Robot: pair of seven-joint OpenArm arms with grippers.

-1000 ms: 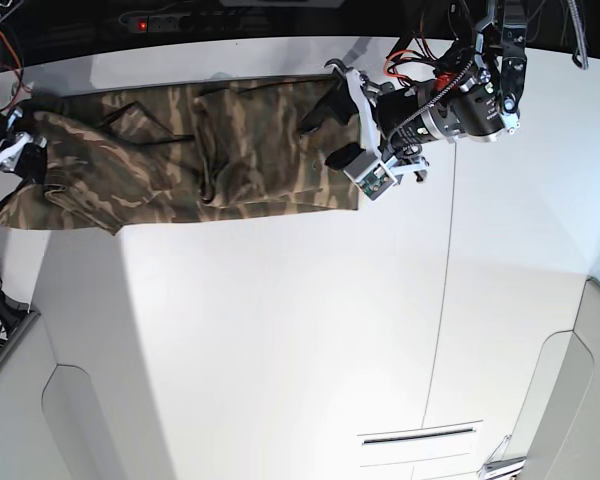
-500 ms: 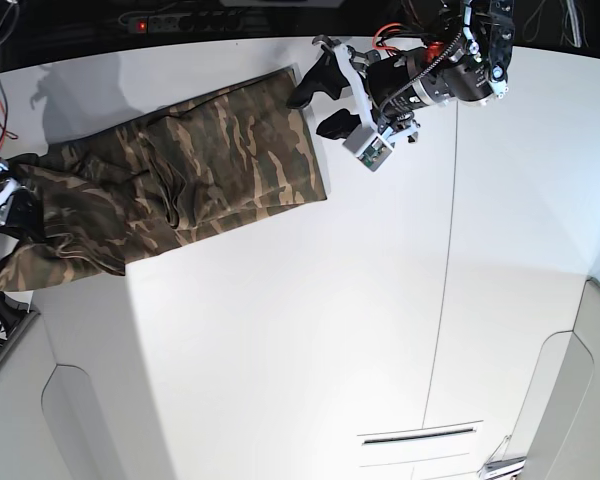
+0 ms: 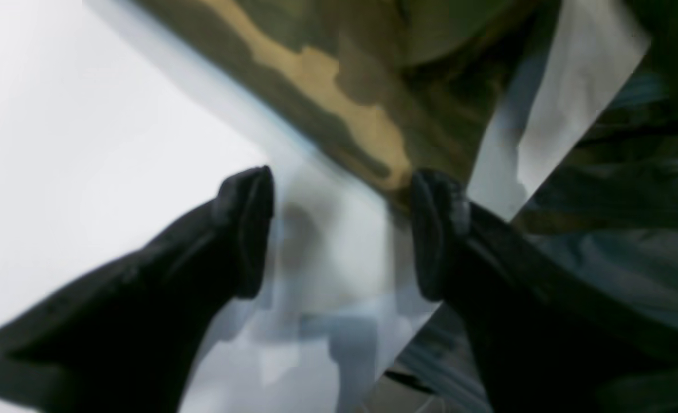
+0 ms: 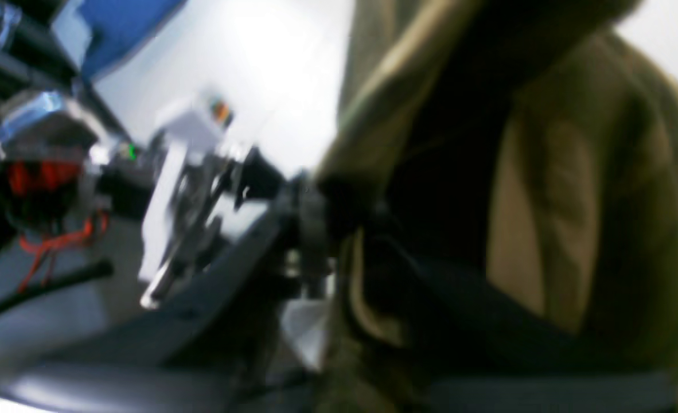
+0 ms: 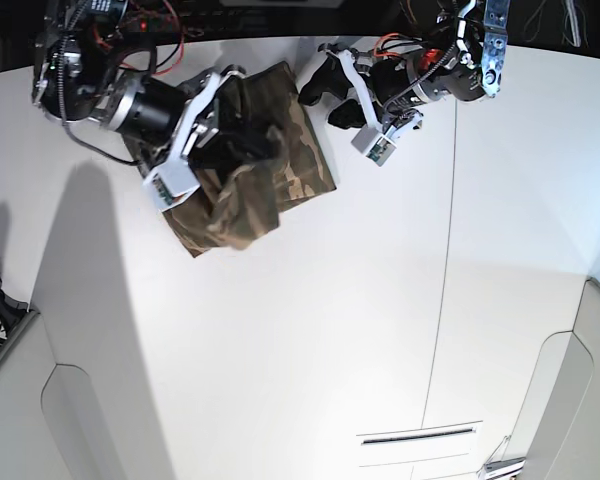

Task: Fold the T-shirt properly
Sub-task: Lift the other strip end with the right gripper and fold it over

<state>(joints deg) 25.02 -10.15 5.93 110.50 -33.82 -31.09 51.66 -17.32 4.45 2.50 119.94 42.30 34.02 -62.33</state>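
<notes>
T-shirt point(image 5: 280, 150) bunched, table point(image 5: 310, 330) bare beyond

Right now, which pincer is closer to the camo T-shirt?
Right. The right pincer sits over the bunched T-shirt, with cloth draped around its fingers. The left pincer stands open just beside the shirt's far corner, nothing between its fingers.

Base view bright, even overhead light; white table point(image 5: 280, 350) w/ soft arm shadows at left, wide-angle bending at edges. Right wrist view heavily motion-blurred, out of focus, dim, T-shirt point(image 4: 545, 201) fabric smeared.
</notes>
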